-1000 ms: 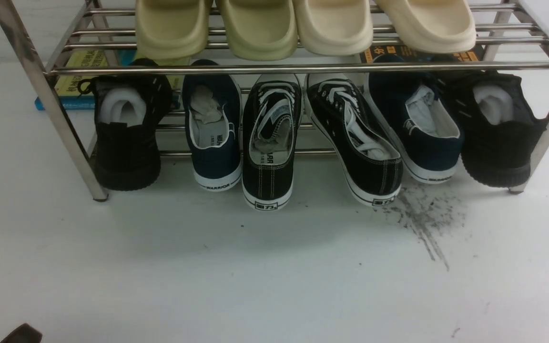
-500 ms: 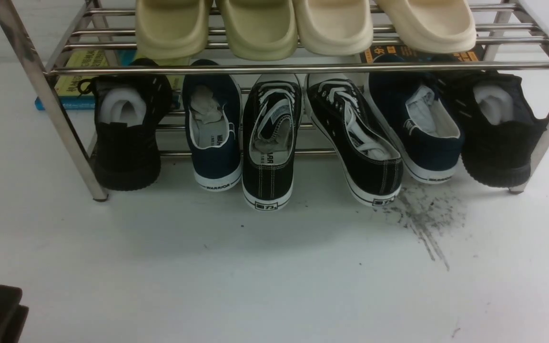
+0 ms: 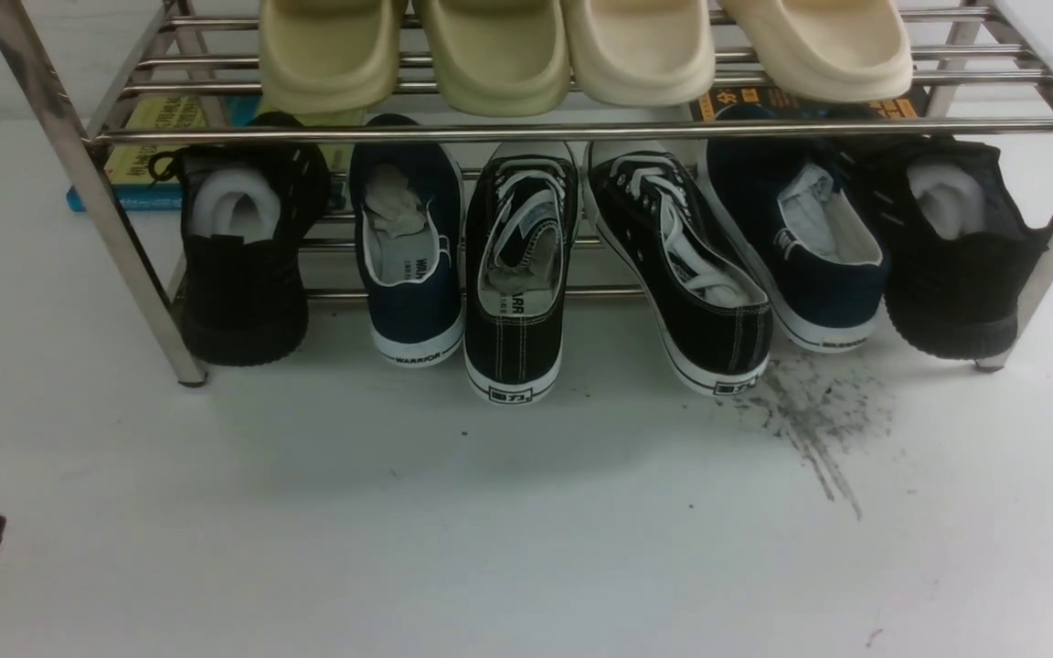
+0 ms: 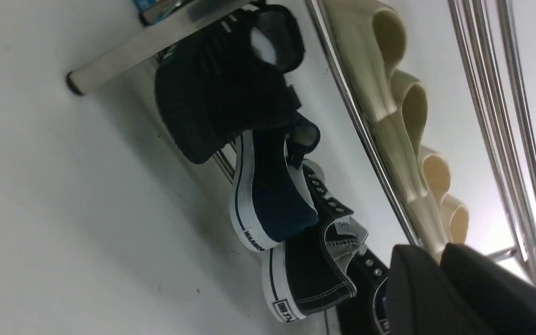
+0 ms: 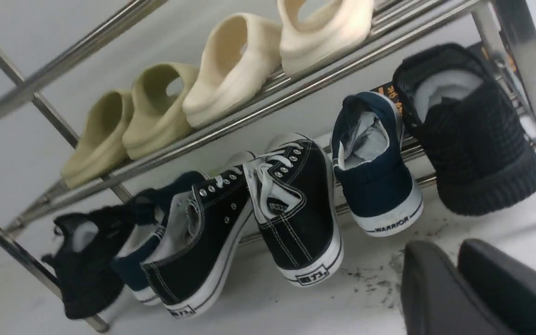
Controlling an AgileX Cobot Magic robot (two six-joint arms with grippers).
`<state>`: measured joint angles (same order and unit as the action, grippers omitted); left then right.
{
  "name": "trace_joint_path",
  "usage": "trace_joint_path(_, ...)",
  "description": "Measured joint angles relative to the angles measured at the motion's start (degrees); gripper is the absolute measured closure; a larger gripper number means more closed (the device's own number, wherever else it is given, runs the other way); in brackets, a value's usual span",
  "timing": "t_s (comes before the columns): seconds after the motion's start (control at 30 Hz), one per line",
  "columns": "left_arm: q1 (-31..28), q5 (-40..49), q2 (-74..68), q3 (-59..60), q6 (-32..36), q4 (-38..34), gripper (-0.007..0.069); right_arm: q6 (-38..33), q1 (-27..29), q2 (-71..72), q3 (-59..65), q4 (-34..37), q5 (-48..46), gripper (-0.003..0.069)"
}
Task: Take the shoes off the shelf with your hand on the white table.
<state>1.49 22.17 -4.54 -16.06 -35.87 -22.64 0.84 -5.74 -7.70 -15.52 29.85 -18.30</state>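
Big white desk (image 3: 526, 530), chrome shelf (image 3: 581, 131) standing on it, black lace-up shoes (image 3: 517, 274) in the middle of the bottom tier, heels sticking out above the desk. Left end effector (image 4: 435, 258) and right end effector (image 5: 449, 258) both pinched narrow, empty.

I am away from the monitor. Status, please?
Left gripper, right gripper shut, empty. Sneakers on shelf, untouched, middle of lower row. Navy shoes close on both sides.
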Motion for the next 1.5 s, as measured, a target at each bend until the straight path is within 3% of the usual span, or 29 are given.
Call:
trace_joint_path(0.07, 0.0, 10.9, -7.3, -6.8, 3.5, 3.6, 0.0613, -1.4, 0.0, -7.7, -5.7, -4.4, -5.9, 0.0668)
trace_joint_path(0.13, 0.0, 16.7, -12.0, -10.3, 5.2, 5.3, 0.0624, -1.6, 0.0, -12.6, -8.1, -6.2, -9.0, 0.0671)
trace_joint_path(0.2, 0.0, 29.0, -21.6, -16.2, 9.5, 8.4, 0.0624, -1.7, 0.0, -23.0, -12.9, -9.2, -16.4, 0.0669)
trace_joint_path(0.4, 0.0, 41.2, -39.9, -25.3, 17.7, 13.0, 0.0624, -4.6, -0.1, -46.7, -26.1, -9.6, -30.7, 0.0663)
trace_joint_path(0.57, 0.0, 41.3, -48.6, -28.9, 24.4, 13.8, 0.0612, -15.5, -3.8, -59.2, -36.5, 0.1, -34.9, 0.0657)
trace_joint_path(0.7, 0.0, 41.1, -50.7, -29.6, 26.3, 13.8, 0.0591, -19.0, -11.8, -68.1, -44.3, 4.3, -34.9, 0.0642)
trace_joint_path(0.83, 0.0, 41.1, -50.8, -29.6, 26.5, 13.8, 0.0572, -18.1, -17.5, -74.3, -51.2, 1.2, -33.5, 0.0598)
trace_joint_path(0.97, 0.0, 41.1, -50.8, -29.6, 25.7, 13.8, 0.0549, -12.7, -21.5, -81.1, -60.6, -7.3, -31.9, 0.0478)
trace_joint_path(1.17, 0.0, 40.9, -50.8, -29.6, 24.4, 14.3, 0.0527, -8.8, -23.3, -88.5, -67.4, -15.9, -29.0, 0.0333)
trace_joint_path(1.5, 0.0, 38.1, -50.8, -29.6, 24.1, 14.4, 0.0507, -8.0, -23.3, -95.9, -68.1, -21.1, -17.9, 0.03)
